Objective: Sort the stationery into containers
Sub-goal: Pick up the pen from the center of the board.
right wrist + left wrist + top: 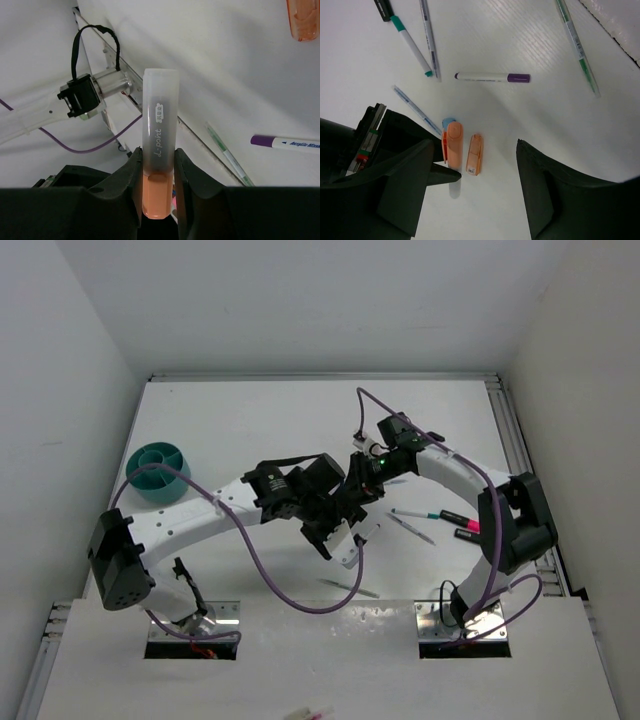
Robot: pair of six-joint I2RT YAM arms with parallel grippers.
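The right end effector (159, 167) was clamped on a peach highlighter (160, 115) marked "L-point" on its frosted part, while the left end effector (482, 167) hung with jaws apart over an orange highlighter (453, 145) lying on the table (530, 30), well apart from the teal cup (135, 468).

White table (260, 420), white walls (60, 360), metal rail (503, 415)

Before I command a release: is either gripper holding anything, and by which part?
The right gripper pinches a peach highlighter where its frosted cap meets the body. The left gripper is open, holding nothing.
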